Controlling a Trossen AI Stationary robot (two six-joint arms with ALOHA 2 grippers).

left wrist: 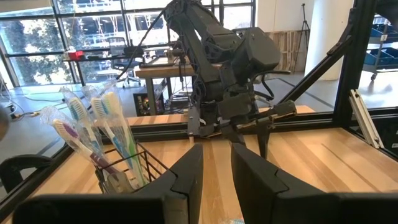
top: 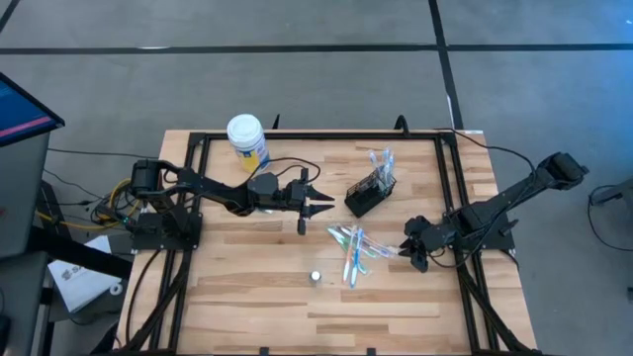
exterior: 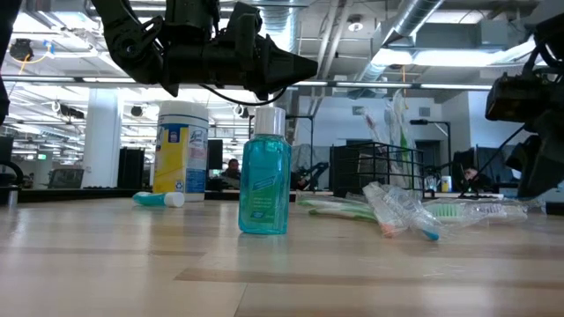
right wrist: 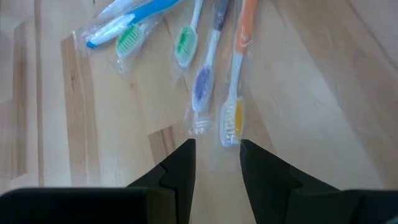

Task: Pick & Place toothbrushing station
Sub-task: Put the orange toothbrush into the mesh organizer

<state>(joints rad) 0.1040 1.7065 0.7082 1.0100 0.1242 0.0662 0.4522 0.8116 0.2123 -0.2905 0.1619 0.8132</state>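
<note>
The black wire-mesh holder point(top: 368, 195) stands at the table's middle far part with several wrapped toothbrushes point(left wrist: 93, 124) upright in it. More wrapped toothbrushes point(top: 353, 247) lie loose on the wood to its near side. My left gripper point(top: 324, 209) hovers level just left of the holder, open, with nothing between its fingers point(left wrist: 216, 152). My right gripper point(top: 408, 252) slants down at the right end of the loose brushes, open. Its fingertips point(right wrist: 217, 146) stand just short of the yellow-bristled brush head point(right wrist: 231, 119). A small teal tube point(exterior: 159, 199) lies on its side near the jar.
A white-lidded yellow-and-blue jar point(top: 246, 139) stands at the far left. A teal bottle with a white cap point(exterior: 264, 180) stands near the front middle point(top: 315, 277). Black frame rails point(top: 450, 198) run along the table's sides. Bare wood lies at the near left and near right.
</note>
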